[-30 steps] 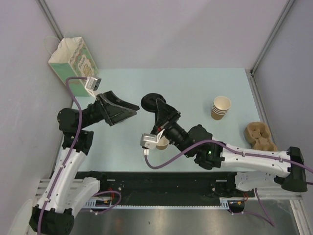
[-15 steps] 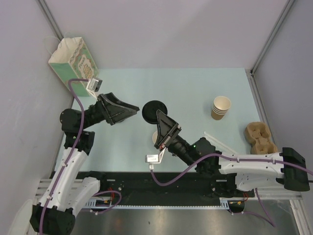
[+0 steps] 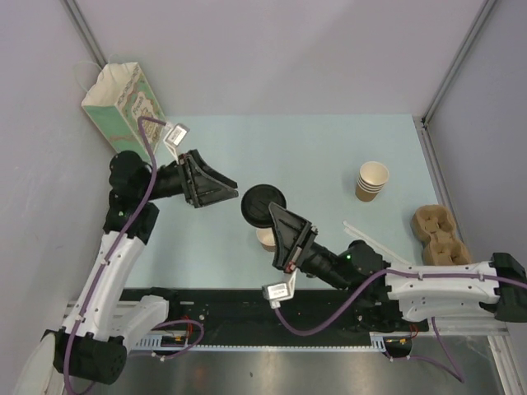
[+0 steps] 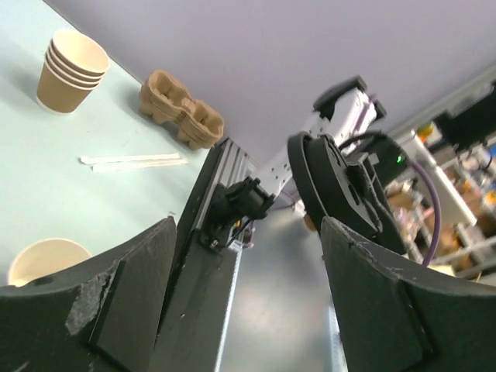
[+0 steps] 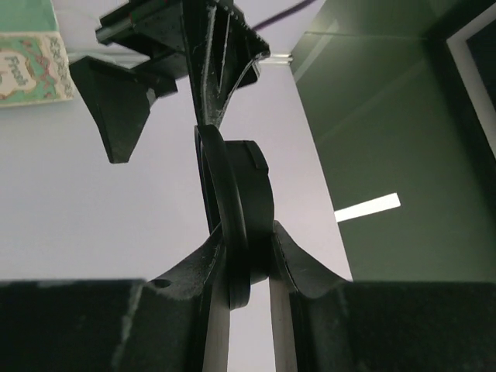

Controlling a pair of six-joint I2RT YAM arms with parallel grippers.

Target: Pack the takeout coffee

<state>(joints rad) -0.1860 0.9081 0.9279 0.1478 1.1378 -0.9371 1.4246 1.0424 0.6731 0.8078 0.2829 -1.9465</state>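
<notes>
My right gripper (image 3: 274,216) (image 5: 246,236) is shut on the edge of a round black plastic lid (image 3: 263,203) (image 5: 242,203), holding it roughly flat in the air. Below it a single tan paper cup (image 3: 266,239) (image 4: 43,260) stands lidless on the table. A lidded takeout coffee is not in view. My left gripper (image 3: 230,188) (image 4: 248,232) hangs just left of the lid, pointing at it, open and with nothing between its fingers (image 4: 132,294). The left wrist view shows the lid (image 4: 325,186) edge-on ahead.
A stack of lidless tan cups (image 3: 372,179) (image 4: 70,68) stands at the right. A brown pulp cup carrier (image 3: 436,230) (image 4: 180,112) lies at the right edge, with white sticks (image 3: 370,240) (image 4: 132,160) near it. A patterned paper bag (image 3: 123,100) stands at the back left corner.
My right gripper has carried the black lid back toward the near edge, uncovering the lidless cup. My left gripper has shifted slightly right and its jaws have narrowed a little.
</notes>
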